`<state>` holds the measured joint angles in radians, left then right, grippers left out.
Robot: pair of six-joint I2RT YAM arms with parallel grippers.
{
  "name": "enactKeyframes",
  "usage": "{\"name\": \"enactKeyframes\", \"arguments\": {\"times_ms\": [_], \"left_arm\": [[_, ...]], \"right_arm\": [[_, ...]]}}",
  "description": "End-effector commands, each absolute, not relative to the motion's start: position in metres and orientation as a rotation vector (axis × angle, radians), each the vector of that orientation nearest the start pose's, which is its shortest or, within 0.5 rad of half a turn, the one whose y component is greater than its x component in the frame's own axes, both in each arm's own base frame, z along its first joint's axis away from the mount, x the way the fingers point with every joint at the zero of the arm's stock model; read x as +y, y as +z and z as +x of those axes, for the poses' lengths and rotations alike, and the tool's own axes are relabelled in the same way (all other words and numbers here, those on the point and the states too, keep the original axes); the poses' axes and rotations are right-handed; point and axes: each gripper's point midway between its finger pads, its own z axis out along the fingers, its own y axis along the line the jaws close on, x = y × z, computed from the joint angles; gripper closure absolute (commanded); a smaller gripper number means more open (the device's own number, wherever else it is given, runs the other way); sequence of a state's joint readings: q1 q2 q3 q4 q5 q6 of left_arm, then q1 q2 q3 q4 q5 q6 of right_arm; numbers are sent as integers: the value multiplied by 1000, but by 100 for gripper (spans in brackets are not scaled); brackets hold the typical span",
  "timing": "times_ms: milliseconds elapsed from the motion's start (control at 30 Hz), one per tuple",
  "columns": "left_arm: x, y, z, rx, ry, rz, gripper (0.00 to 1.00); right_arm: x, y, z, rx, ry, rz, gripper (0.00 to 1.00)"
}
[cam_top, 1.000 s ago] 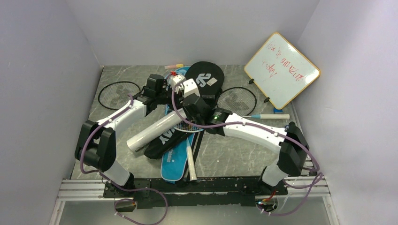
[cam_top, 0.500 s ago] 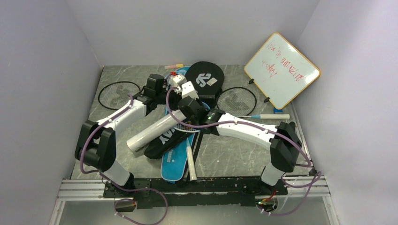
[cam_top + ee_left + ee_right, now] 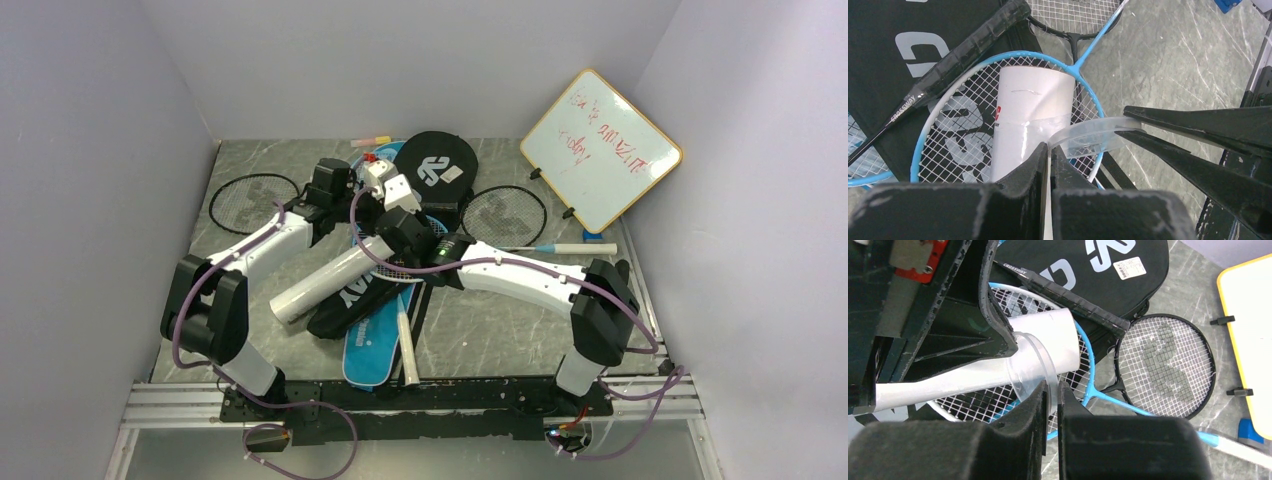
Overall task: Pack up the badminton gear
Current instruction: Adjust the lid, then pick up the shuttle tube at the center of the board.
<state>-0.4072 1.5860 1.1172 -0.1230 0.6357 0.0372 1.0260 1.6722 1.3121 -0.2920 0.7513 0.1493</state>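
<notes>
Grey marbled worktop, walled in pale lilac, carries everything. Closest to the near edge lies the blue bag (image 3: 370, 352), lengthways toward the far edge, with a white racket handle (image 3: 404, 348) resting on it. The black bag (image 3: 440, 165) slants across it, round head toward the far edge. Over both lies the long white tube (image 3: 322, 283), its low end toward the near left corner.

Both arms meet at the tube's far end. The left gripper (image 3: 1049, 150) is pinched tight on the rim of a clear cap (image 3: 1087, 136). The right gripper (image 3: 1050, 390) is drawn narrow on the opposite side of the same rim. Whether the cap touches the tube I cannot tell.

Directly below that double pinch lies the light-blue racket (image 3: 968, 130), its head under the tube's end. Its slim blue shaft runs toward the right edge to its white grip (image 3: 575, 247). The long axis therefore lies left to right, with the handle on the right arm's side. I judge the racket pinned while the tube rests on its strings.

It is a thin sky-blue hoop fading to white on one side, with white strings.

Farther off, one black-framed racket head (image 3: 503, 213) lies right of centre and another (image 3: 253, 200) lies by the left edge, both toward the far edge.
</notes>
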Motion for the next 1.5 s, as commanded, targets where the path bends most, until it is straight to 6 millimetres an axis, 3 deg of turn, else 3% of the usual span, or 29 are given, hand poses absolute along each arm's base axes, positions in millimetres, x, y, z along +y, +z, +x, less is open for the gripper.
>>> {"name": "enactKeyframes", "arguments": {"times_ms": [0, 133, 300, 467, 533, 600, 833, 1000, 1200, 1467], "left_arm": [[-276, 194, 350, 1889, -974, 870, 90], [-277, 202, 347, 1858, -982, 864, 75], [-271, 209, 349, 1838, -932, 841, 43], [-263, 217, 350, 1782, -860, 828, 21], [-259, 216, 351, 1771, -816, 848, 16], [-252, 212, 355, 1778, -752, 855, 6], [-243, 187, 353, 1807, -617, 968, 3], [-250, 171, 349, 1860, -639, 1014, 4], [-255, 150, 346, 1912, -637, 1067, 4], [-253, 107, 352, 2042, -536, 1111, 4]], "right_arm": [[320, 208, 332, 1933, -93, -443, 99], [316, 211, 332, 1929, -100, -425, 100], [301, 220, 335, 1949, -81, -372, 100], [277, 223, 345, 2008, 39, -296, 100], [265, 224, 349, 2038, 122, -255, 100], [254, 222, 350, 2066, 220, -207, 100], [218, 226, 349, 2067, 477, -41, 100], [202, 230, 348, 2052, 589, 19, 100], [198, 226, 348, 2064, 714, 50, 100], [199, 217, 347, 2062, 875, 68, 100]]}}
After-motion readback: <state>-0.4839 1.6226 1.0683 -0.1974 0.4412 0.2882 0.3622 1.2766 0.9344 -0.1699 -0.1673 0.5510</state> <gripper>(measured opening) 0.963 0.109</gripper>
